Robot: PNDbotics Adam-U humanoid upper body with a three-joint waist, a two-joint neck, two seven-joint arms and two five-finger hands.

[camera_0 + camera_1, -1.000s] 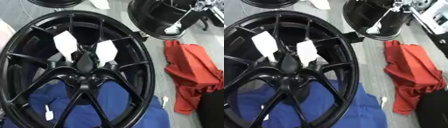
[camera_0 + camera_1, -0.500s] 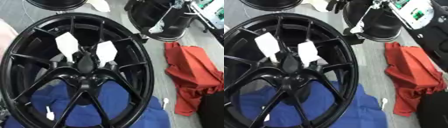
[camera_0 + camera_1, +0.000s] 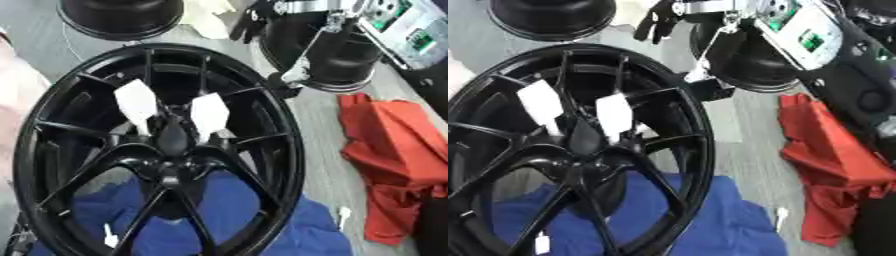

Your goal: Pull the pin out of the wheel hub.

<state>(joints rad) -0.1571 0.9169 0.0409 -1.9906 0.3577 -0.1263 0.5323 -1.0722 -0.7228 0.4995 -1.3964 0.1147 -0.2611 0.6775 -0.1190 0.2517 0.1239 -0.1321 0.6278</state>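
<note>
The wheel (image 3: 166, 150) is a large black spoked rim that fills the left and middle of both views, lying on the grey tabletop (image 3: 319, 170) with its hub (image 3: 172, 140) a little left of centre in the left eye view; two white tabs (image 3: 137, 102) stand side by side on the spokes just above the hub, the second tab (image 3: 210, 112) to the right of the first; whether either is the pin, I cannot tell. A blue cloth (image 3: 710, 220) lies under the near part of the wheel and shows through the spokes; a small white tag (image 3: 109, 240) sits low between two spokes, and a small white piece (image 3: 781, 215) lies on the tabletop between the blue cloth and a crumpled red cloth (image 3: 394, 160) at the right.

The right eye view shows more of the right arm (image 3: 842, 65): black with a white and green panel, it comes in from the upper right corner; the right hand (image 3: 658, 20) hangs near the top edge above the wheel's far rim, apart from the hub, its dark fingers (image 3: 651, 31) pointing down, relaxed and holding nothing. The left eye view shows only the arm's end. Two more black wheels lie beyond: one (image 3: 122, 17) at top left, one (image 3: 337, 55) under the arm.

The left hand shows in neither view.
</note>
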